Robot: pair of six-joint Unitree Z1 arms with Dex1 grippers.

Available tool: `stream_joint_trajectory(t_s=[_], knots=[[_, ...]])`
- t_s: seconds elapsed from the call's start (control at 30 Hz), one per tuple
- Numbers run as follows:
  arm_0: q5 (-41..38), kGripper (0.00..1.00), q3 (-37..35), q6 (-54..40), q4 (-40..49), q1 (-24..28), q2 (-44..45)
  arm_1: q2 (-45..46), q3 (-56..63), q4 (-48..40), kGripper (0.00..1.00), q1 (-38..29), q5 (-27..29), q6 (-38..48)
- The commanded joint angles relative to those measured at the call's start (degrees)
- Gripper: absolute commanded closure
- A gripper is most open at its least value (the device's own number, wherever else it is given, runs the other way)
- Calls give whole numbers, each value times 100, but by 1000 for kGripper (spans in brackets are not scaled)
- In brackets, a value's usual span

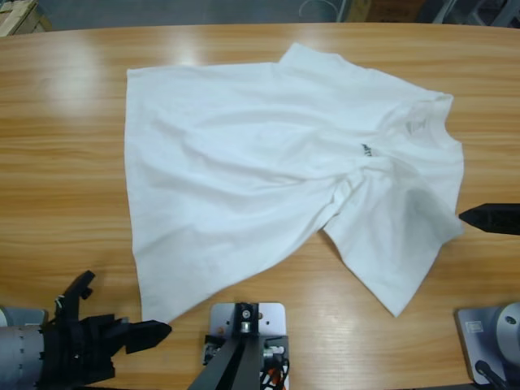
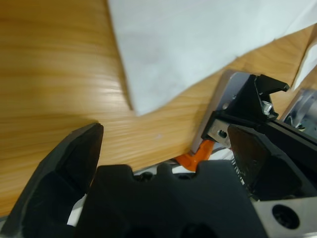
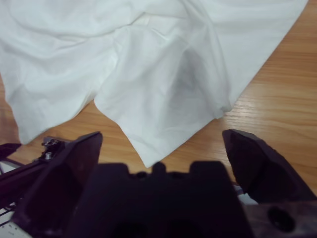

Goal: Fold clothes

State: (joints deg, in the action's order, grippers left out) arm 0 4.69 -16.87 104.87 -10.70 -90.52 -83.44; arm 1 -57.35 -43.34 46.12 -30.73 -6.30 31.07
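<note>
Jaws apart; T-shirt (image 1: 276, 162) flat, collar pointing right.

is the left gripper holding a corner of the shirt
No, in the left wrist view the left gripper is open with bare table between its jaws, and the T-shirt corner lies ahead of them, untouched.

A long wooden table (image 1: 65, 162) shines under overhead light; grey floor beyond.
</note>
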Motion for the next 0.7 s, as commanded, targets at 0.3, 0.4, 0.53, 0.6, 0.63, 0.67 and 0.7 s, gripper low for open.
stream_joint_trajectory(t_s=[0.3,0.4,0.53,0.6,0.63,0.67,0.7], knots=[[665,80,643,533,-521,-194,-684,184,175,-42,4,-65,-161,-26],[906,182,678,665,-530,-194,-758,212,177,-42,4,-65,-193,-31],[1022,265,738,704,-530,-194,-707,215,186,-51,4,-72,-217,-40],[1062,288,736,749,-530,-194,-712,215,186,-58,4,-73,-231,-40],[1085,350,738,769,-530,-194,-721,224,186,-59,4,-73,-237,-40],[1103,436,743,779,-530,-194,-739,245,186,-59,4,-77,-240,-40],[1105,469,747,781,-530,-194,-774,265,189,-56,4,-82,-240,-40]])
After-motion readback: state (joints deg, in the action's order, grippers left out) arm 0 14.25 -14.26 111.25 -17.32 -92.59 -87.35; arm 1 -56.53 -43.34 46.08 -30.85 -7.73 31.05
